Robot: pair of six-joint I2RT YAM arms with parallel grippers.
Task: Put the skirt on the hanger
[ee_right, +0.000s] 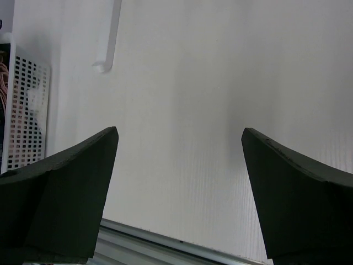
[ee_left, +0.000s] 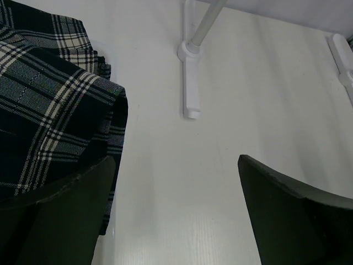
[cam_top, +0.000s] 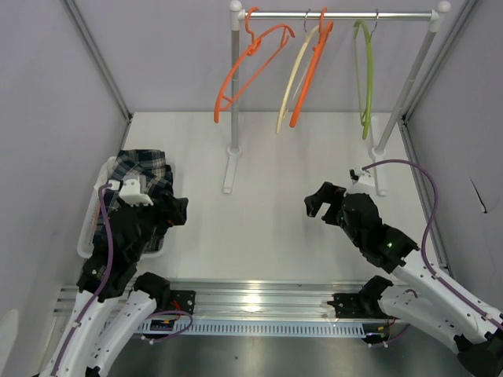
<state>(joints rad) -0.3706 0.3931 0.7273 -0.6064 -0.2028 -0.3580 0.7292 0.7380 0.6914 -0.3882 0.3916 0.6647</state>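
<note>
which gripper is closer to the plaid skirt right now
Left. The left gripper hangs open right beside the plaid skirt, over its edge; the right gripper is open far off across the table.

Right gripper [ee_right: 179,132], jaws wide, over white table [ee_right: 182,77] — perforated basket [ee_right: 25,110] far left

Table [cam_top: 275,228]: white, matte top.
Clothes rack [cam_top: 346,14]: white posts and a metal crossbar, at the table's far side; its flat feet rest on the table.
Basket [cam_top: 86,232]: white, perforated walls, at the left edge.
Mounting rail [cam_top: 259,297]: aluminium, along the near edge.
</note>
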